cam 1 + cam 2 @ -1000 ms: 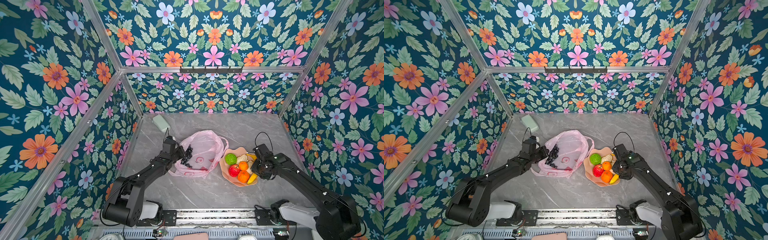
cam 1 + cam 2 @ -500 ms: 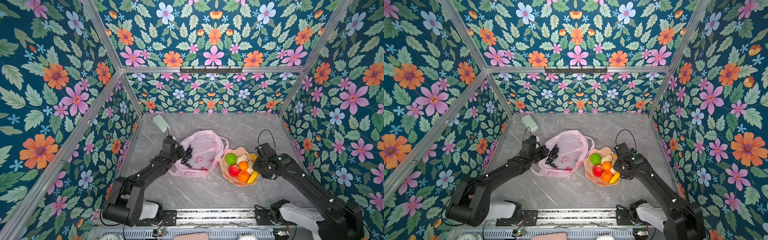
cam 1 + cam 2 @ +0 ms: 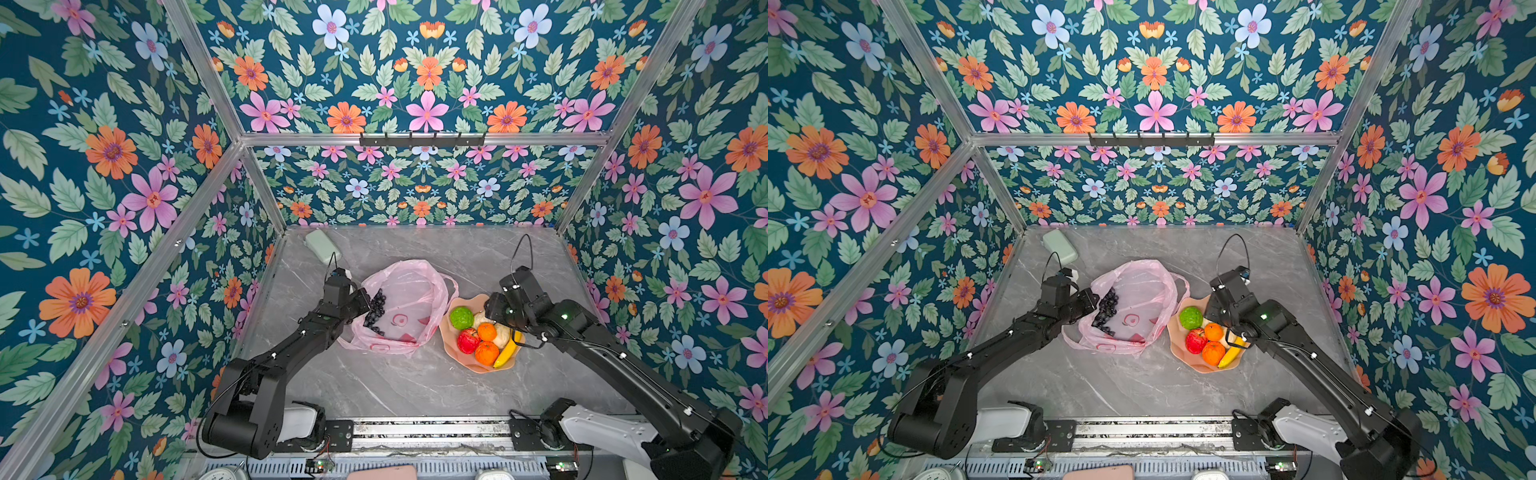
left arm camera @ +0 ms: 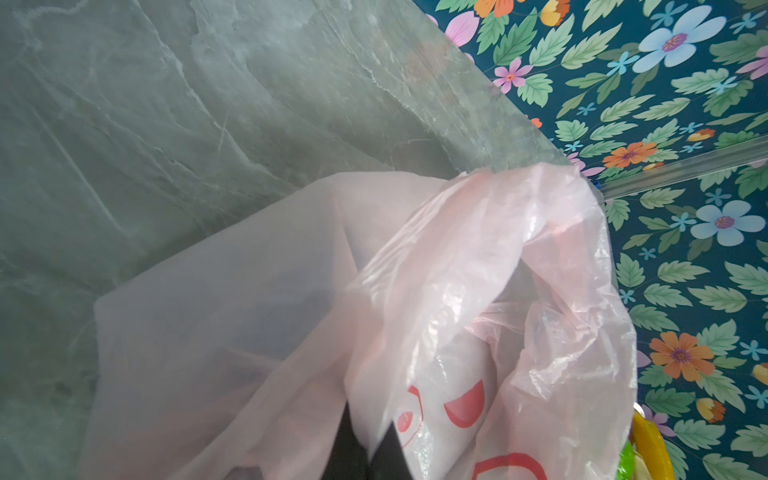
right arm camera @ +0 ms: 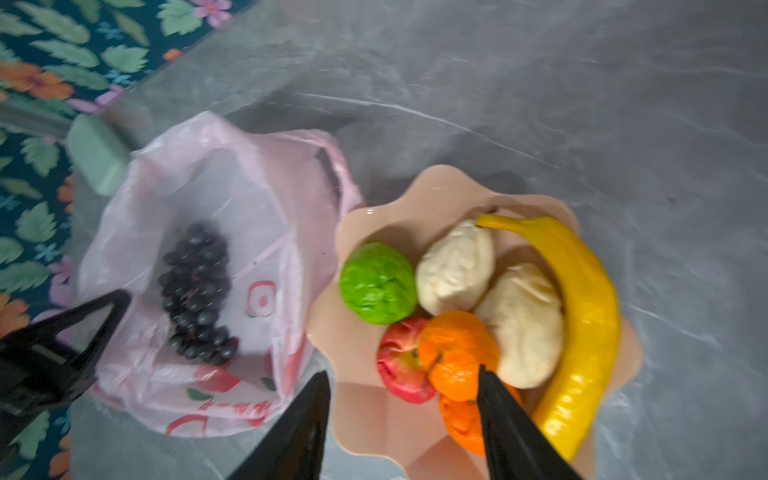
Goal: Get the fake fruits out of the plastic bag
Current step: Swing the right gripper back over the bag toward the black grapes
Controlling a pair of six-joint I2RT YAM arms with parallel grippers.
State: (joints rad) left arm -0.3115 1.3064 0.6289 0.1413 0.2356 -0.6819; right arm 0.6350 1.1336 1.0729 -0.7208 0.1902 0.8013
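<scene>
Right wrist view: only the grape bunch (image 5: 195,291) lies in the plastic bag (image 5: 174,187)

The dark grape bunch lies inside the pink plastic bag, at its left side. The bag lies open in the middle of the table (image 3: 415,386), just beside the bowl (image 5: 415,187) on its right. In the bowl are the banana (image 5: 582,311), the green fruit (image 5: 378,282), two cream pieces (image 5: 455,266), the apple (image 5: 401,365) and two oranges (image 5: 457,353). I judge the task nearly finished, with one fruit not yet out.

The left gripper (image 4: 368,428) has its fingers pressed together on the left edge of the bag, with thin plastic pinched between them. The right gripper (image 5: 403,372) hangs over the bowl, its fingers spread and nothing between them.

The bunch is probably light and stiff, and its bumpy surface should give a good hold. I would take it across the middle. The bag is thin, soft and slippery, so it may fold over the bunch or rise together with it. A hold on the edge should help against this.

The table is flat and smooth, with a grey stone pattern. A pale green block (image 3: 322,245) lies in the far left corner, well apart from the bag. Flowered walls (image 3: 124,166) close the space on the left, right and far sides.
</scene>
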